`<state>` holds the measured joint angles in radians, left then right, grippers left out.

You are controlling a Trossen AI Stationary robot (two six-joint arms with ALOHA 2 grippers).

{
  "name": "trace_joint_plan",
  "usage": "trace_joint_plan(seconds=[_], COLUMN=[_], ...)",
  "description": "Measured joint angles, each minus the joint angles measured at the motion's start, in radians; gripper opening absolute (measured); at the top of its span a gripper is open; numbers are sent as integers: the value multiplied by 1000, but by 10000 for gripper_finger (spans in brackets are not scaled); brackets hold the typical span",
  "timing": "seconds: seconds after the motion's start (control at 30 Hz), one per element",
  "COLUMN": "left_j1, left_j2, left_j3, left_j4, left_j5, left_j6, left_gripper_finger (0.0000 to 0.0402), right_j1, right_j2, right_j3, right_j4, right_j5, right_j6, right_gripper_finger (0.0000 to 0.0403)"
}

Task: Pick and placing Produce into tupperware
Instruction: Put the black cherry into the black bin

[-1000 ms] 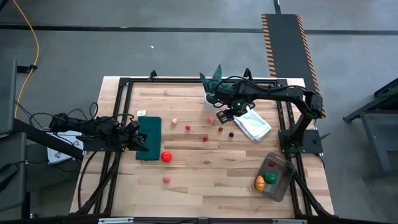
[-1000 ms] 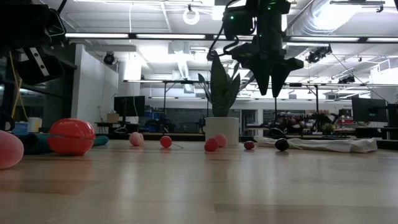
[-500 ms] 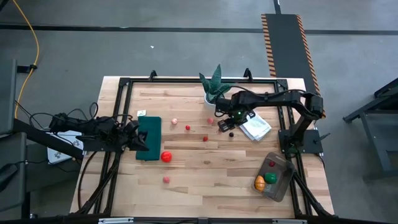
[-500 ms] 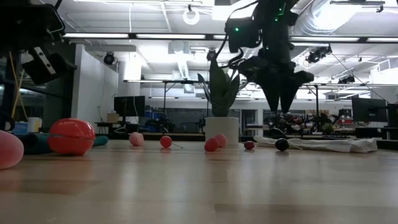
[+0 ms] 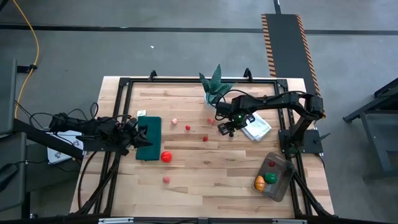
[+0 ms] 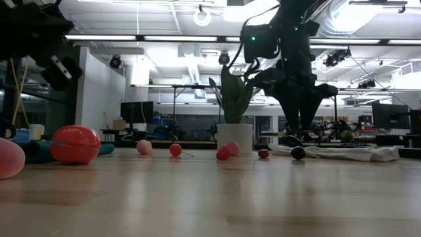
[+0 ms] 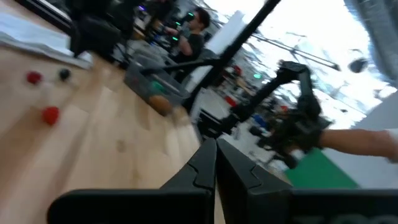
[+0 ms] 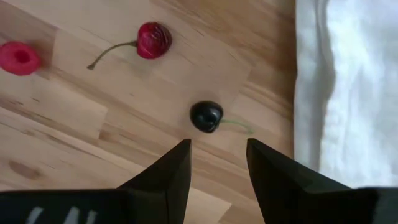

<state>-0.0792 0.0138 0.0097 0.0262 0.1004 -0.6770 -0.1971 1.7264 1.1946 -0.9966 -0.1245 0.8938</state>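
Observation:
Small produce lies scattered on the wooden table: a dark cherry (image 8: 206, 116), a red cherry (image 8: 153, 39) and a red berry (image 8: 20, 58) below my right gripper, plus a big red fruit (image 5: 166, 157) and a pink one (image 5: 166, 179). My right gripper (image 8: 217, 149) points down, open, just above and slightly short of the dark cherry (image 6: 298, 153), touching nothing. The tupperware (image 5: 281, 186) stands at the near right with orange, green and red pieces inside. My left gripper (image 7: 216, 152) is shut, level, at the table's left edge beside a green mat (image 5: 149, 134).
A folded white cloth (image 5: 256, 127) lies just right of the dark cherry, close to my right gripper's fingers. A potted plant (image 5: 214, 84) stands at the far edge behind it. More small fruits (image 5: 188, 127) dot the table's middle.
My right gripper has come down and toward the near edge, from beside the plant to just above the dark cherry, still pointing down. My left gripper has rolled about its own axis without leaving its place. No produce has moved.

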Motion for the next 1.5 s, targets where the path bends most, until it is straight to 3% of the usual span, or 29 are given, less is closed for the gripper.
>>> trace_joint_plan(seconds=[0.23,0.67,1.5], left_j1=[0,0,0], left_j2=[64,193,200], left_j3=[0,0,0], left_j4=[-16,-15,-13], left_j5=[-83,-117,-120], left_j6=[104,217,277], left_gripper_finger=[1,1,1], right_j1=[2,1,1], right_j2=[0,12,61], right_j3=[0,0,1], right_j4=[27,63,44], right_j5=[4,10,3], right_j6=[14,14,-19], right_gripper_finger=[144,144,144])
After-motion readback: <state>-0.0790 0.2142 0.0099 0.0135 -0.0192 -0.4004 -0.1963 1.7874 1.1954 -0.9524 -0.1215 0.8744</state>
